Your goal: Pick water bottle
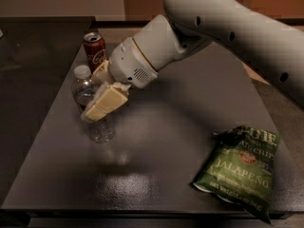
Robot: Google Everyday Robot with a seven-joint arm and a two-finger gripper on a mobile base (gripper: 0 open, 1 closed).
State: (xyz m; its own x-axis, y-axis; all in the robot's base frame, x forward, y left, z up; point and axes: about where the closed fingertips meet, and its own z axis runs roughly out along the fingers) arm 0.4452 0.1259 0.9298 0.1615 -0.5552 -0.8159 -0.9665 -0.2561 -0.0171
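Note:
The water bottle [84, 90] is clear with a white cap and a ribbed lower body. It stands upright on the dark table [161, 141] at the left. My gripper [98, 88] is about half open and closing, and reaches in from the right. Its cream fingers [106, 103] stand on either side of the bottle's upper body, one in front and one behind. The front finger hides part of the label. The bottle's base rests on the table.
A red Coca-Cola can [94, 50] stands just behind the bottle, close to the rear finger. A green jalapeño chip bag [240, 167] lies at the front right. The table's left edge is near the bottle.

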